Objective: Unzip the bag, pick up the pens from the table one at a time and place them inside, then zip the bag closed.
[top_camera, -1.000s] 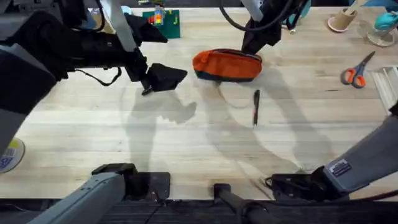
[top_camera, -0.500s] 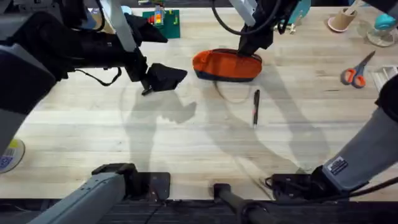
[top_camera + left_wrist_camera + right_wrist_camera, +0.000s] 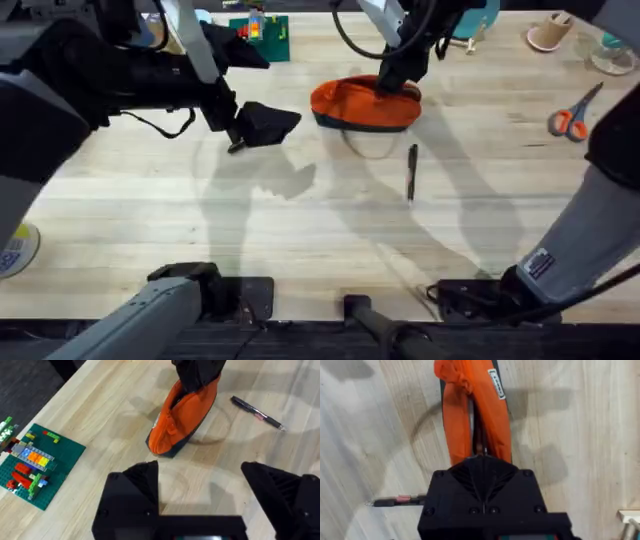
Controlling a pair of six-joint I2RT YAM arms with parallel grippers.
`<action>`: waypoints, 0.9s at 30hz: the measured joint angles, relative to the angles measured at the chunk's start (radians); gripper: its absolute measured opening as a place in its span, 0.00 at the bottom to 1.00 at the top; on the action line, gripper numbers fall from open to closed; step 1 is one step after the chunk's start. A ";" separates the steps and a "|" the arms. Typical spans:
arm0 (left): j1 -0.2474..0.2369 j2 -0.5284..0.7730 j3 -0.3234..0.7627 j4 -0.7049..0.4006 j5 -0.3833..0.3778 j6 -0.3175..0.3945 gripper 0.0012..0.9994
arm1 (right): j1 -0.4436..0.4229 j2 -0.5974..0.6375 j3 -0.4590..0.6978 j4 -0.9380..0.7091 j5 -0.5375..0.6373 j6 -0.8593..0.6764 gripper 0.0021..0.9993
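Pinching at the zipper end of the bag [image 3: 364,104], the right gripper [image 3: 392,80] looks closed tight. Left gripper [image 3: 200,495] hangs wide open beside the bag. One pen [image 3: 411,172] lies just near it; the pull could slip, dragging the unanchored bag.

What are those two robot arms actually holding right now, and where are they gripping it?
The right end effector is pinched shut at the bag's zipper opening, near one end. The left end effector is open, holding nothing.
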 joint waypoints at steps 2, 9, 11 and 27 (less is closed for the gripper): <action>0.000 0.000 0.000 0.000 0.000 0.000 0.99 | 0.000 0.010 0.000 0.000 0.000 0.002 0.03; 0.000 0.000 0.000 0.000 0.000 0.000 0.99 | 0.008 0.051 0.000 -0.001 0.000 0.016 0.03; 0.000 0.000 0.000 0.000 0.000 0.000 0.99 | 0.013 0.062 0.000 -0.002 0.000 0.016 0.03; 0.000 0.000 0.000 0.000 0.000 0.000 0.99 | 0.027 0.077 0.000 -0.004 0.005 0.026 1.00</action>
